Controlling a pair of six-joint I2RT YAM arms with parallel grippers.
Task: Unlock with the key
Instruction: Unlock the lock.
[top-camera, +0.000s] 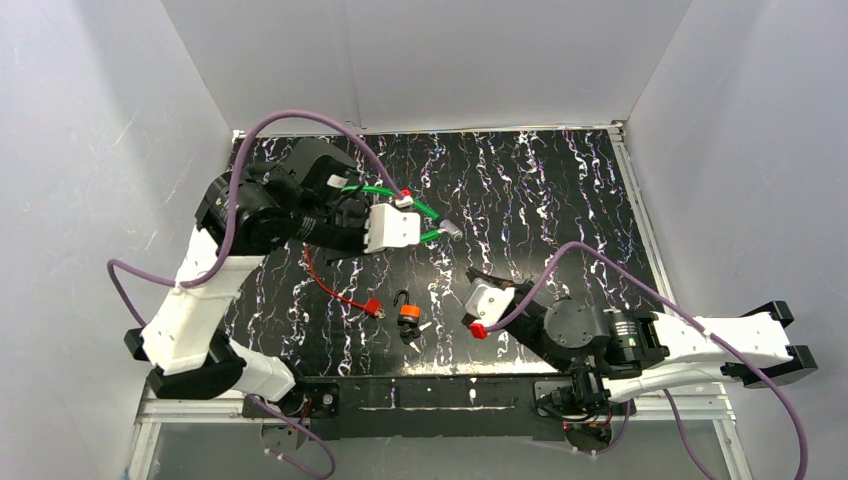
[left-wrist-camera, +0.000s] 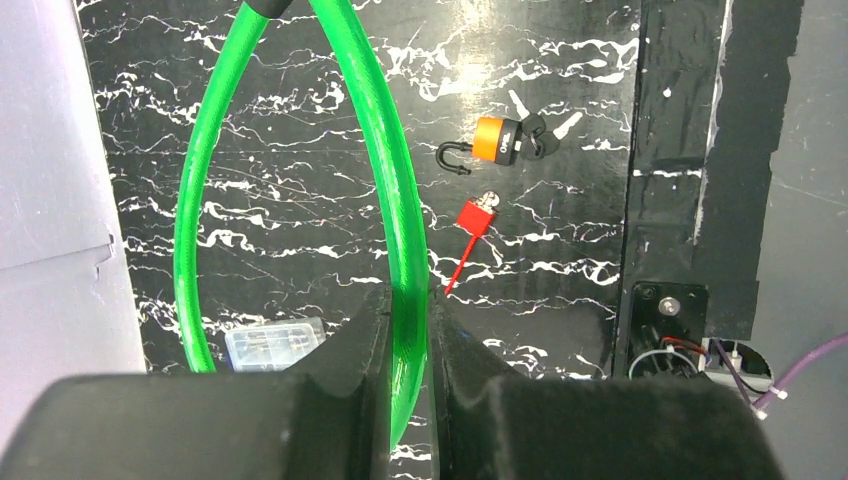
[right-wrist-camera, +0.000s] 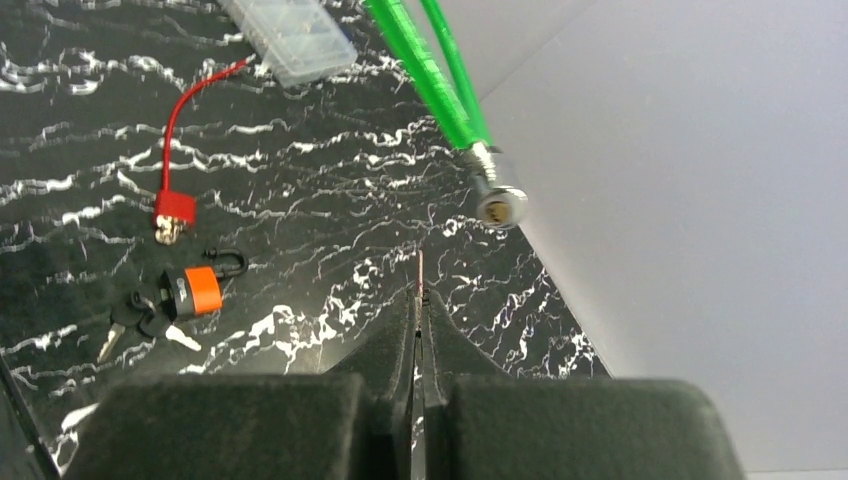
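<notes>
Holding up a green cable (left-wrist-camera: 190, 220), the left gripper (left-wrist-camera: 408, 300) has its fingers squeezed tight on it. The cable is smooth and shiny, bent in a big loop, and its round silver lock end (right-wrist-camera: 500, 205) hangs in the air. Below, the table (left-wrist-camera: 300, 100) is black with white streaks. A small red lock (left-wrist-camera: 475, 215) on a thin red wire lies there. Near it is an orange padlock (left-wrist-camera: 497, 139) with its hook open and keys (left-wrist-camera: 545, 135) beside it. The right gripper (right-wrist-camera: 420, 295), near the silver end but not touching it, is pinched shut on a thin flat bit (right-wrist-camera: 420, 268), maybe the key. I think nothing is in the keyhole yet, so pushing in and turning are left.
</notes>
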